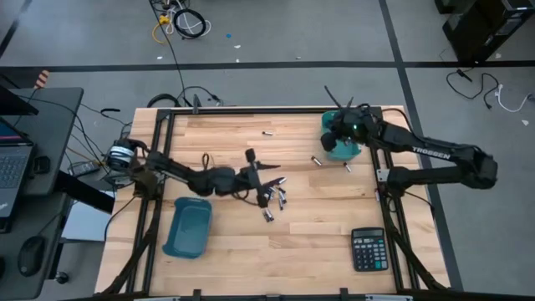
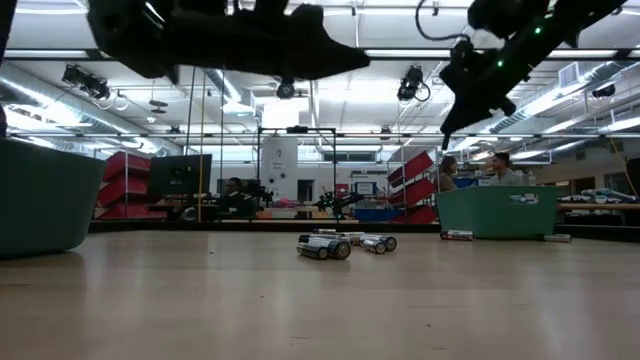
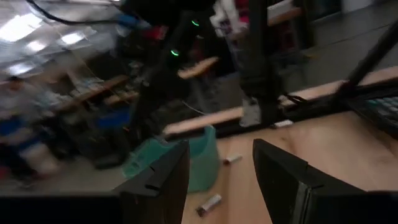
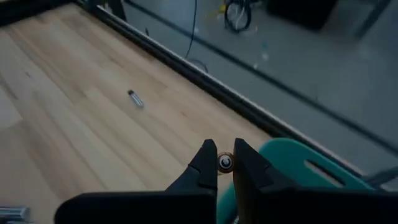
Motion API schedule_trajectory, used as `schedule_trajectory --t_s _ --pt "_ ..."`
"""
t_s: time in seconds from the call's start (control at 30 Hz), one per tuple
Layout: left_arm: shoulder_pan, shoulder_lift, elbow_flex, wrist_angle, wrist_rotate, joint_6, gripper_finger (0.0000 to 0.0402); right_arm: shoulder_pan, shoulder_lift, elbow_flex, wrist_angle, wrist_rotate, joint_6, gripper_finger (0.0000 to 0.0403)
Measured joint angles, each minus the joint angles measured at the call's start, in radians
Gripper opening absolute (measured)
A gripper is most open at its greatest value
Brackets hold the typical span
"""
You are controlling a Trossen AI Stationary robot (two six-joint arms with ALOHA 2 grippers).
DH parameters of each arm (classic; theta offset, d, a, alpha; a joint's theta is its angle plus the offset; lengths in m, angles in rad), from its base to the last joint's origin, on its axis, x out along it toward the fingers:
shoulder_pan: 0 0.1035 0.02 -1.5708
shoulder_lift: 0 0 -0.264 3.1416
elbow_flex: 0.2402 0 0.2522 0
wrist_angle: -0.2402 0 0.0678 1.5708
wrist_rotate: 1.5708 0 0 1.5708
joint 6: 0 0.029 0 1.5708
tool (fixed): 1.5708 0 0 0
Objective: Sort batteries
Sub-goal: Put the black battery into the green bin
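Observation:
Several small silver and black batteries (image 1: 273,201) lie in a cluster at the table's middle, and they also show in the low view (image 2: 325,246). My left gripper (image 1: 276,173) hovers level just on the far side of the cluster. It is open (image 3: 221,180) with nothing between its fingers. My right gripper (image 4: 225,167) is shut on one battery (image 4: 225,162). It hangs over the near-left rim of the far-right teal bin (image 1: 343,150), seen below it in the right wrist view (image 4: 298,163). My right gripper pinches the battery between its two fingertips (image 4: 208,163). Only the round end (image 4: 225,162) shows, facing the wrist camera. The fingers slant down toward the table's far edge. The battery is lifted clear, above the wood beside the teal bin's rim.
A second teal bin (image 1: 188,226) sits at the near left and a black calculator (image 1: 369,248) at the near right. Single batteries lie near the far edge (image 1: 267,132) and beside the far-right bin (image 1: 318,160) (image 1: 348,167). Bare wood lies between.

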Motion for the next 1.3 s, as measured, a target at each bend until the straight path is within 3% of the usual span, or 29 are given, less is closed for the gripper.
schedule_trajectory --t_s 0.1,0.27,0.43,0.73,1.0,1.3 --pt "0.065 0.0 0.0 -0.054 0.112 -0.093 0.0177 -0.065 0.021 0.0 -0.054 -0.076 0.008 0.0016" --pt "0.13 0.0 0.0 -0.139 0.135 -0.188 0.0177 -0.117 0.064 0.0 -0.115 -0.156 0.031 0.0017" --pt "0.163 0.0 0.0 -0.16 0.162 -0.189 0.0177 -0.151 0.12 0.0 -0.136 -0.164 0.047 0.0017" --pt "0.325 0.0 0.035 -0.185 0.437 -0.193 0.0177 -0.294 0.26 0.0 -0.091 -0.141 0.024 0.0017" --pt "0.418 0.0 0.042 -0.238 0.457 -0.189 0.0177 -0.38 0.387 0.0 0.004 -0.196 -0.01 0.0019" --pt "0.495 0.0 0.041 -0.469 0.513 -0.238 0.0177 -0.386 0.414 0.012 0.011 -0.222 -0.054 0.0059"
